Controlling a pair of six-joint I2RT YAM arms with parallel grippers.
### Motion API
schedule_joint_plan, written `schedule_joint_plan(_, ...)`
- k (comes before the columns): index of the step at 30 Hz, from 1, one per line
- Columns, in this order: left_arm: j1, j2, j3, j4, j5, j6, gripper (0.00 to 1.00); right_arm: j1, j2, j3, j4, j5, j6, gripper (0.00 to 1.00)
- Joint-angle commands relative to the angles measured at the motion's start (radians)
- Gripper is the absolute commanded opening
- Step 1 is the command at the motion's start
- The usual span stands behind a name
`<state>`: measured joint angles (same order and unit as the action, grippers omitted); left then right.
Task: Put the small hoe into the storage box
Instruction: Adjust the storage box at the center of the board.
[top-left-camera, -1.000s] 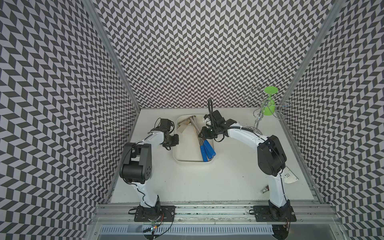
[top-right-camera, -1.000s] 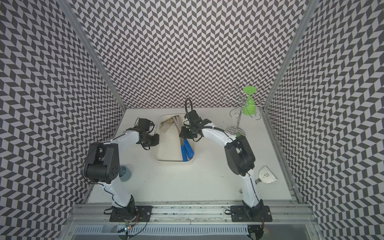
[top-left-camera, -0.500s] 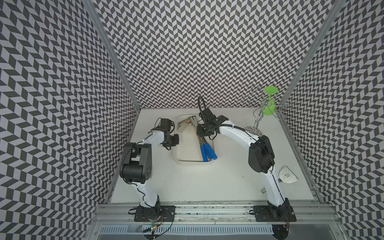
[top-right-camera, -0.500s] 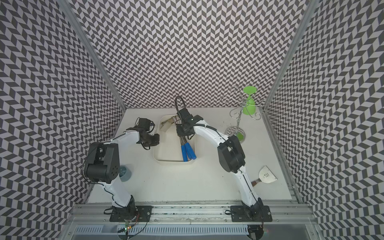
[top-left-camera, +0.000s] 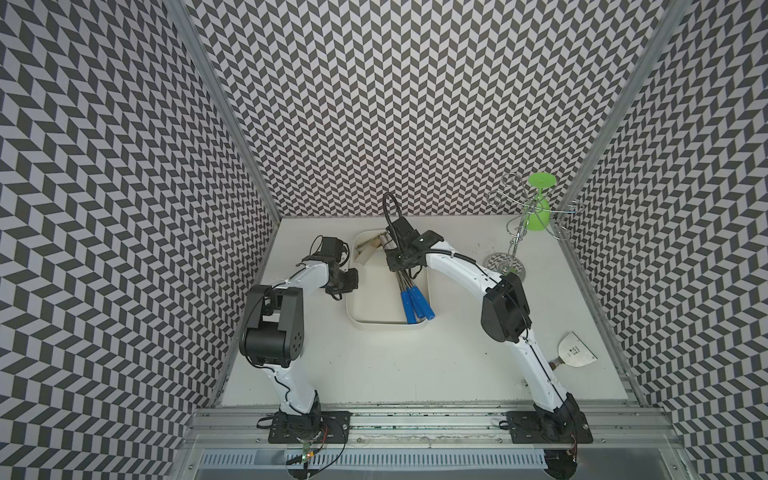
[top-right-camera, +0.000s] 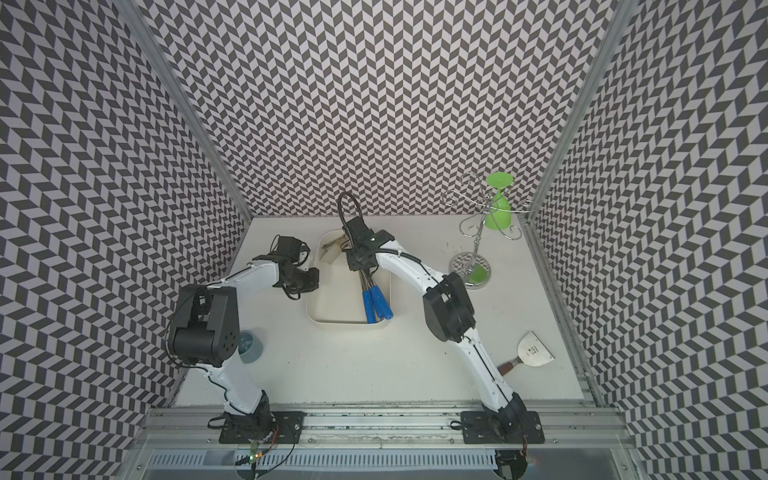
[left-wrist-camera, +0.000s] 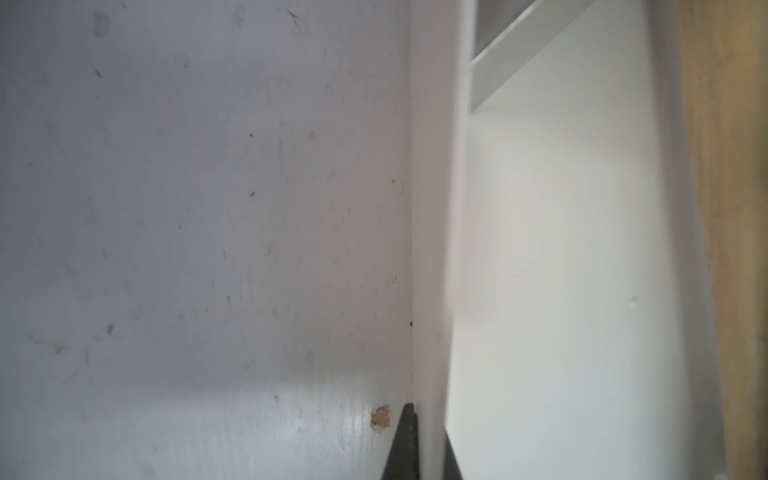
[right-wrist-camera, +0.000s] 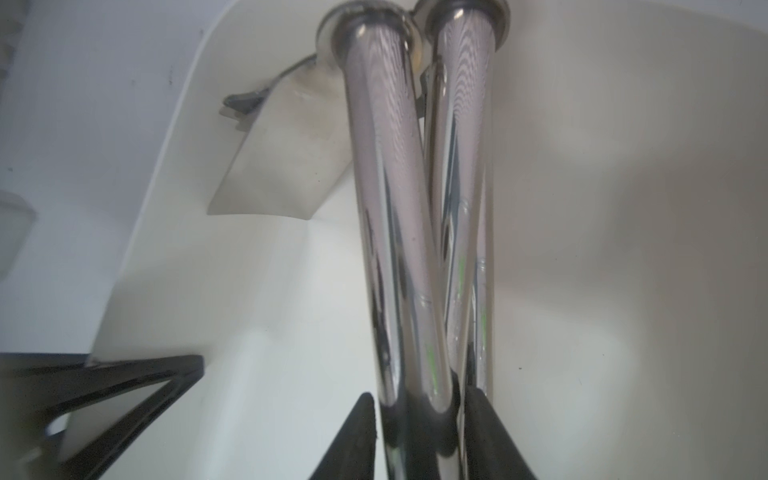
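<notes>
The blue-handled hoes (top-left-camera: 413, 305) lie in the box (top-left-camera: 386, 332); I cannot tell which is the small one. My right pincer (right-wrist-camera: 419, 397) straddles two shafts (right-wrist-camera: 395, 249), jaws narrowly parted; whether they grip, I cannot tell. My left pincer (left-wrist-camera: 428, 436) is clamped on the box's wall.

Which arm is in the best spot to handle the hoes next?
Right. The right gripper hangs over the storage box, flanking the metal shafts of the hoes, so it can probably settle them. The left gripper is busy pinching the box wall.
</notes>
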<state>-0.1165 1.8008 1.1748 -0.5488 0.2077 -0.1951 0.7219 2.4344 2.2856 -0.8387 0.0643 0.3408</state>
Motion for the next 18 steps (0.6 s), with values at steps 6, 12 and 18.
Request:
schedule_joint_plan(6, -0.023, -0.015, 0.003, -0.036, 0.116, 0.023, 0.0, 0.005, 0.016, 0.055, 0.017, 0.067, 0.042, 0.07)
schedule_joint_plan(12, -0.023, -0.018, 0.002, -0.034, 0.12, 0.022, 0.0, 0.008, -0.009, 0.035, 0.066, 0.05, 0.113, 0.02)
schedule_joint_plan(18, -0.025, -0.02, -0.007, -0.028, 0.125, 0.018, 0.0, -0.004, -0.012, 0.026, 0.076, 0.018, 0.179, 0.0)
